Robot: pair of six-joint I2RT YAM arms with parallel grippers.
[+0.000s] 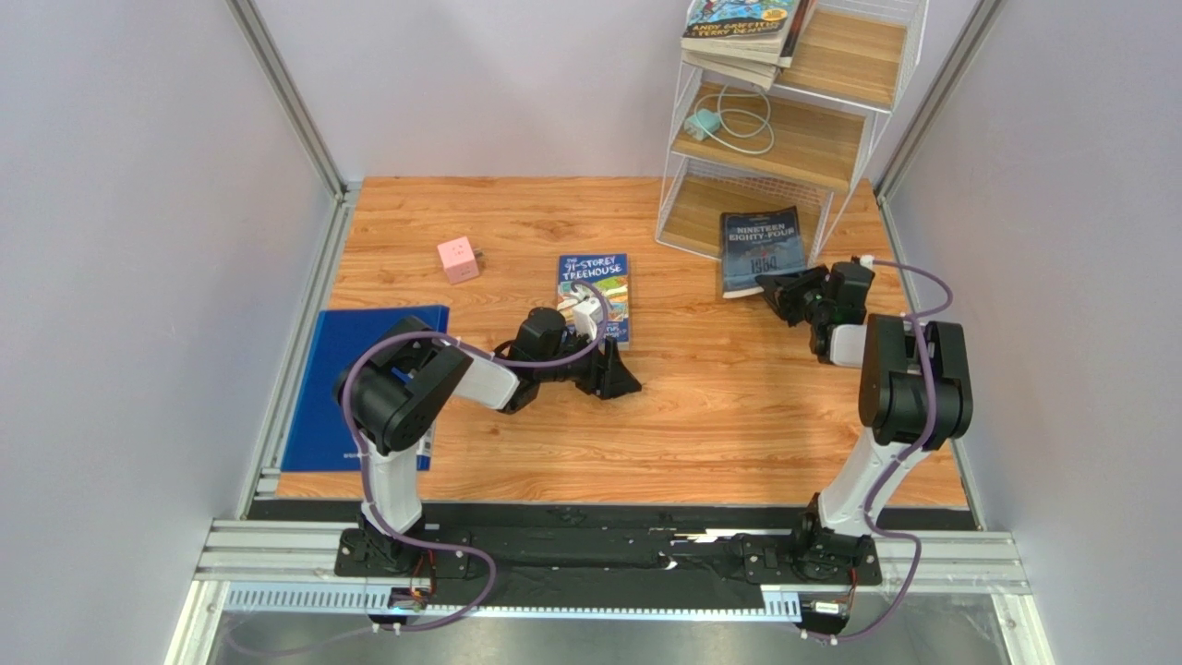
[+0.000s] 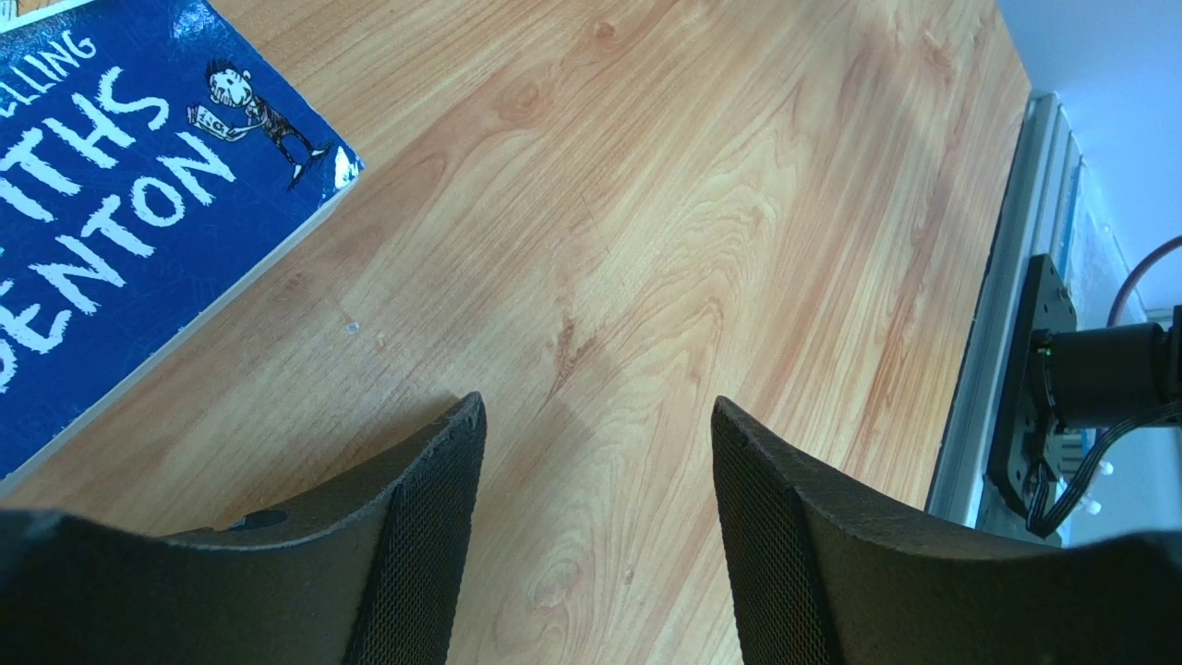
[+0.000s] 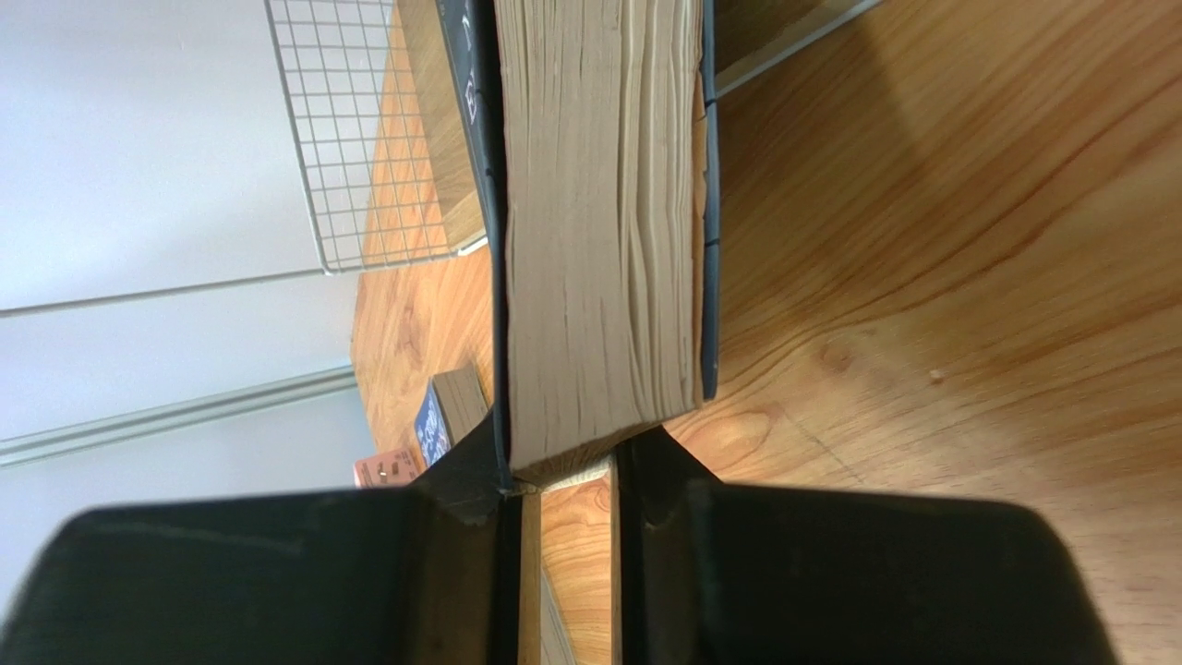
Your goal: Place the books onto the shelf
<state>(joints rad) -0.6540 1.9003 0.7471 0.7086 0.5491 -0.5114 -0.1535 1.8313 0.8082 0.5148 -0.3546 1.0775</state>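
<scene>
Jaws of the right gripper [image 3: 566,478] are pressed nearly together on the near edge of the grey book [image 3: 597,236]. Its thick block of cream, slightly wavy pages is shown end-on between dark covers. The grey book is held partly inside the bottom tier of the shelf [image 1: 819,146], its far edge by the white wire frame.

Jaws of the left gripper [image 2: 597,457] are held wide apart with nothing between them. Its black fingers [image 2: 416,541] are faced with fine mesh-textured pads and hang over the bare table [image 2: 722,208], a smooth light wood grain. A glossy blue Treehouse book [image 2: 111,180] is laid flat just beside that gripper, not touched by it.

On the shelf, three pale wooden boards are carried in thin white wire with grid sides. A stack of books [image 1: 742,31] is set on the top board, overhanging its left edge. A coiled white cable [image 1: 749,128] with a teal end is laid on the middle board. A small pink cube [image 1: 458,258] and a flat blue folder [image 1: 364,374] are found on the table's left part.
</scene>
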